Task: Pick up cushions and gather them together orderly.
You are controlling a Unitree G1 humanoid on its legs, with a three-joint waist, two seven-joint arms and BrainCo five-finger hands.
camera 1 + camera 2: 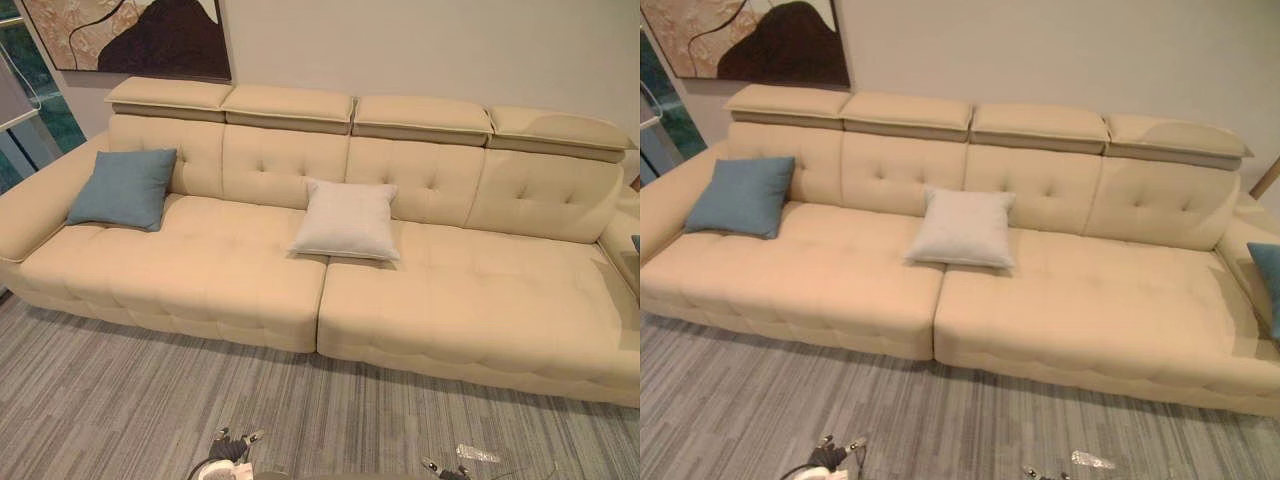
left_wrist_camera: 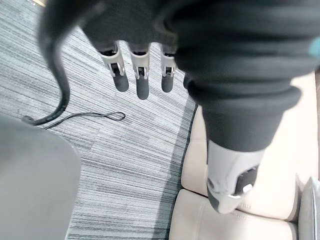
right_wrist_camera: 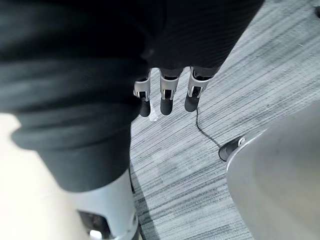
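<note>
Three cushions lie on a long cream sofa [image 1: 480, 300]. A blue cushion [image 1: 122, 188] leans in the left corner against the backrest. A white cushion [image 1: 346, 220] rests near the middle, over the seam between the seats. At the far right armrest the edge of a second blue cushion [image 1: 1268, 272] shows. Both hands hang low over the carpet, well in front of the sofa. My left hand [image 2: 141, 82] has straight fingers and holds nothing. The fingers of my right hand [image 3: 167, 100] are straight too, with nothing in them.
Grey striped carpet [image 1: 120, 400] stretches between me and the sofa. A small clear scrap [image 1: 478, 453] lies on it near my right side. A dark-and-beige painting [image 1: 140, 35] hangs above the sofa's left end, beside a window [image 1: 25, 110].
</note>
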